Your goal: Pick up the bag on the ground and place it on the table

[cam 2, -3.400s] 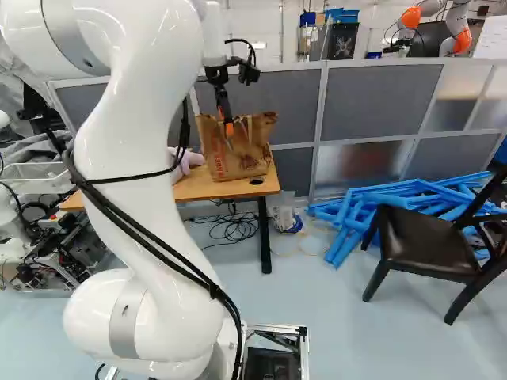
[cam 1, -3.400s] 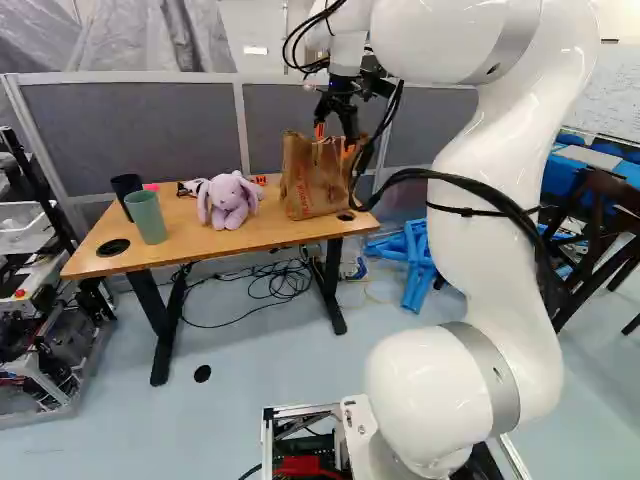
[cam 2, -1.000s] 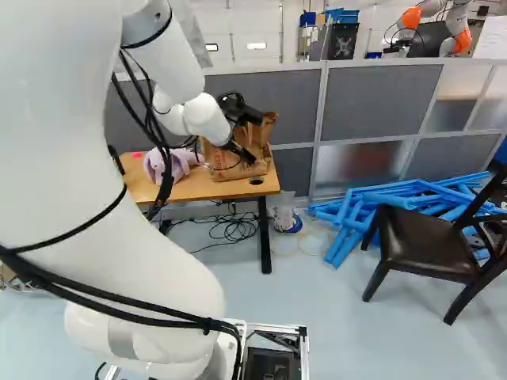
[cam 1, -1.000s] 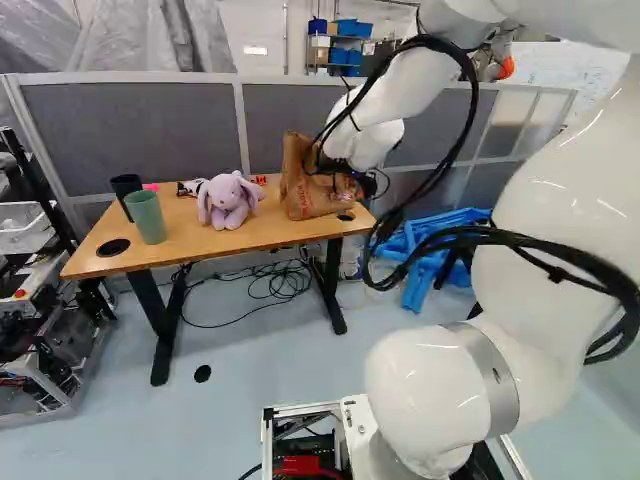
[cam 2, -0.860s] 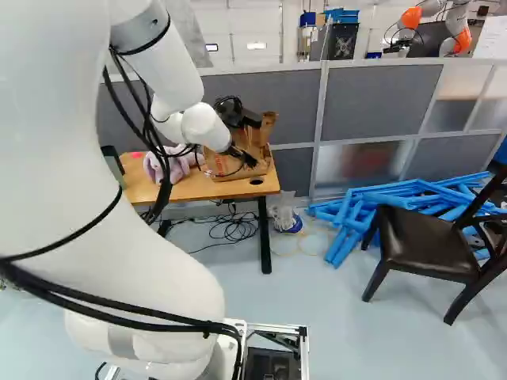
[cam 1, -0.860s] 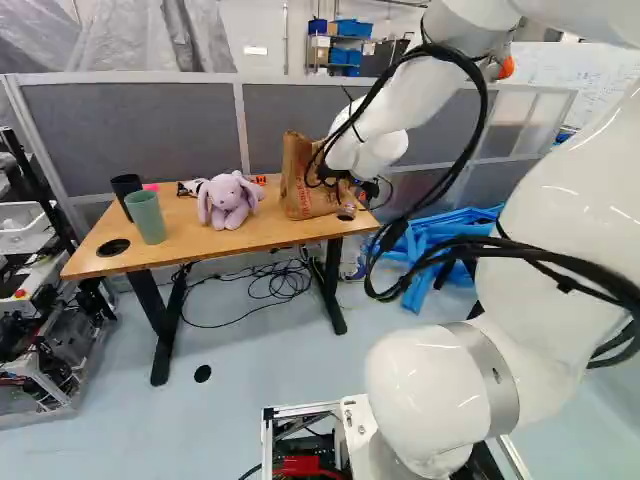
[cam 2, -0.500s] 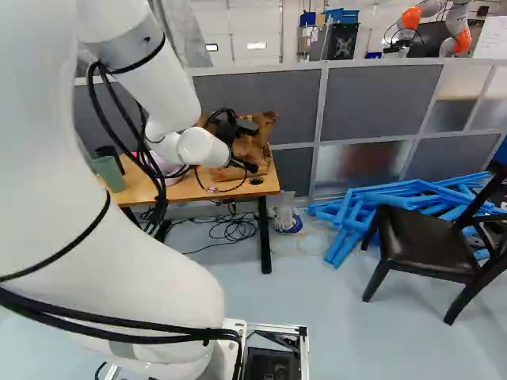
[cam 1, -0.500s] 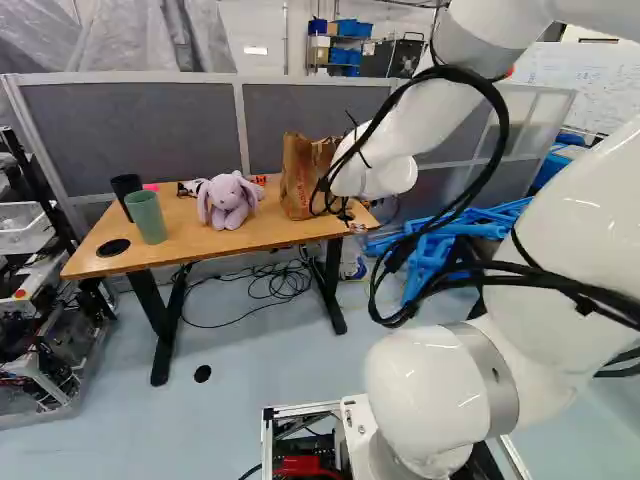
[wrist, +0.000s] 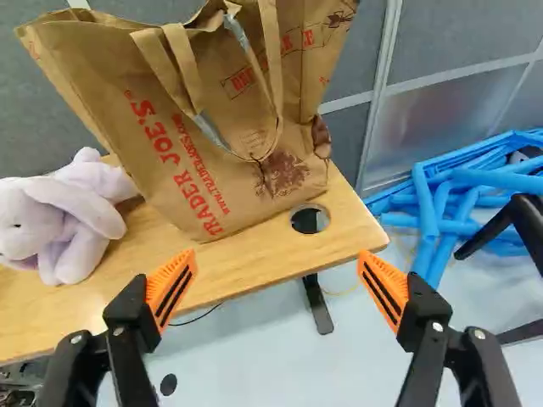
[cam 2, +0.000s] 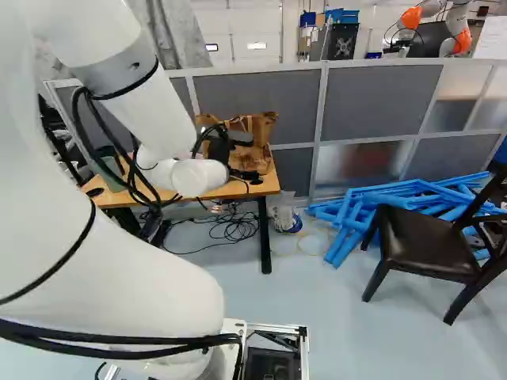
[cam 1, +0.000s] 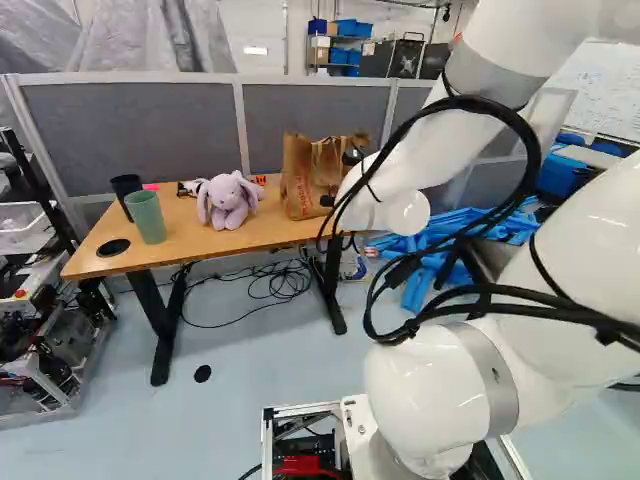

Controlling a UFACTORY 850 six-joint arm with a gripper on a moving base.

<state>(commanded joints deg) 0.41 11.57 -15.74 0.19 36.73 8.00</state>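
Observation:
The brown paper bag (cam 1: 308,178) (wrist: 212,127) stands upright on the right part of the wooden table (cam 1: 180,235) (wrist: 280,246), its loop handles hanging over its near side. My gripper (cam 2: 242,173) is in front of the bag in the right base view, partly hidden by the wrist. In the wrist view the gripper (wrist: 277,284) is open wide. Nothing is between its orange pads, and the bag stands ahead of them, apart from both.
Left of the bag sits a purple plush rabbit (cam 1: 228,200); farther along are a green cup (cam 1: 146,217) and a black cup (cam 1: 127,187). Blue frames (cam 2: 372,207) and a black chair (cam 2: 412,241) stand right of the table. Another robot (cam 2: 458,24) is behind the partition.
From above the bag, my arm has come down and back toward the base, turning the gripper to face the bag's near side. Over the last second it has drawn farther off. The bag stays put.

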